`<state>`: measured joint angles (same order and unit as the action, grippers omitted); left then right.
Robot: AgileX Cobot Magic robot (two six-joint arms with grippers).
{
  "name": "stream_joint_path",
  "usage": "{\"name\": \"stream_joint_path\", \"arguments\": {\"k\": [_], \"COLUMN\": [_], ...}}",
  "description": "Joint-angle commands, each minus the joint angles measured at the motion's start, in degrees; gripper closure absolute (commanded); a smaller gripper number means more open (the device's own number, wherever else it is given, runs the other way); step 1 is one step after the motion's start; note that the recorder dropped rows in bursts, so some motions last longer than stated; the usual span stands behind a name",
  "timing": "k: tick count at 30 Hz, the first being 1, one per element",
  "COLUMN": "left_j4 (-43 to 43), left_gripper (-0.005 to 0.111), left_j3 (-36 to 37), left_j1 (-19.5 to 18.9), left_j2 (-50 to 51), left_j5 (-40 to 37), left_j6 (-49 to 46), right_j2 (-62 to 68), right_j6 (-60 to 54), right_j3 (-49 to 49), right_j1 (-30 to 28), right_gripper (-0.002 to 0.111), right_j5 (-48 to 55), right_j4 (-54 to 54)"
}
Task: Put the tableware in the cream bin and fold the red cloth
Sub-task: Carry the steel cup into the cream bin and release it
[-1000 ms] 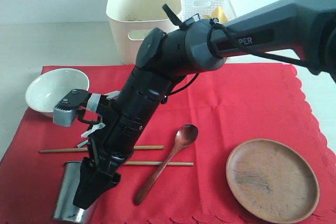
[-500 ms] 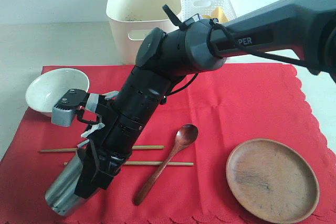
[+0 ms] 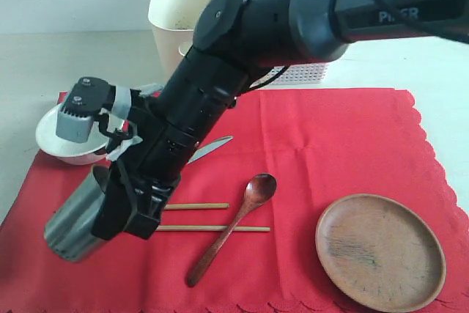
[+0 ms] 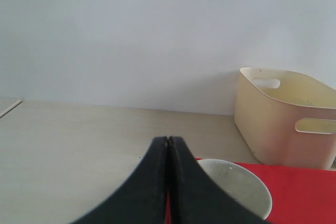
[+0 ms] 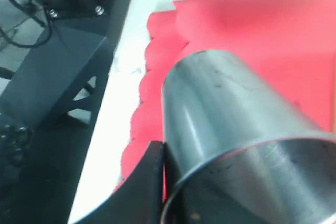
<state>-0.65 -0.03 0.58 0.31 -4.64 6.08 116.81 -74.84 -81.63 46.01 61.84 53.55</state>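
Observation:
My right gripper [image 3: 117,214] [image 5: 164,148] reaches across to the left and is shut on the rim of the steel cup [image 3: 73,218] [image 5: 226,108], which hangs tilted just above the red cloth [image 3: 330,152]. The pale bowl [image 3: 51,133] [image 4: 236,182] sits at the cloth's far left corner, partly behind the wrist camera. On the cloth lie a knife [image 3: 209,146], two chopsticks [image 3: 198,207], a wooden spoon [image 3: 234,225] and a brown plate [image 3: 379,251]. The cream bin [image 3: 176,5] [image 4: 283,119] stands behind. My left gripper [image 4: 169,139] is shut and empty, off to the bowl's left.
A white lattice basket [image 3: 304,72] shows just under the right arm, beside the cream bin. The right arm stretches diagonally over the cloth's middle and hides part of the bin. The cloth's scalloped front edge lies close to the table edge [image 5: 105,129].
The right gripper closed on the tipped cup's rim, then lifted it up and leftward off the cloth. The arm rose, uncovering the knife.

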Motion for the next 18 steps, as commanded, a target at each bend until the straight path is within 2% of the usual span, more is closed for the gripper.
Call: {"name": "stream_joint_path", "arguments": {"k": [1, 6, 10, 13, 18], "left_j4": [0.2, 0.2, 0.2, 0.2, 0.2], "left_gripper": [0.104, 0.104, 0.104, 0.104, 0.104], "left_j3": [0.0, 0.0, 0.0, 0.0, 0.0], "left_j1": [0.0, 0.0, 0.0, 0.0, 0.0], "left_j2": [-0.3, -0.3, -0.3, -0.3, -0.3], "left_j5": [0.1, 0.1, 0.1, 0.1, 0.1], "left_j6": [0.1, 0.1, 0.1, 0.1, 0.1], "right_j2": [-4.1, -6.3, -6.4, -6.4, -6.3], "right_j6": [-0.6, -0.4, 0.5, 1.0, 1.0], "right_j3": [-0.1, -0.1, -0.1, -0.1, -0.1], "right_j1": [-1.0, -6.2, -10.9, -12.1, -12.2], "right_gripper": [0.108, 0.108, 0.108, 0.108, 0.108], "right_j5": [-4.3, -13.7, -29.0, -38.1, -47.8], "right_j4": [-0.9, -0.7, 3.0, 3.4, 3.5]}}
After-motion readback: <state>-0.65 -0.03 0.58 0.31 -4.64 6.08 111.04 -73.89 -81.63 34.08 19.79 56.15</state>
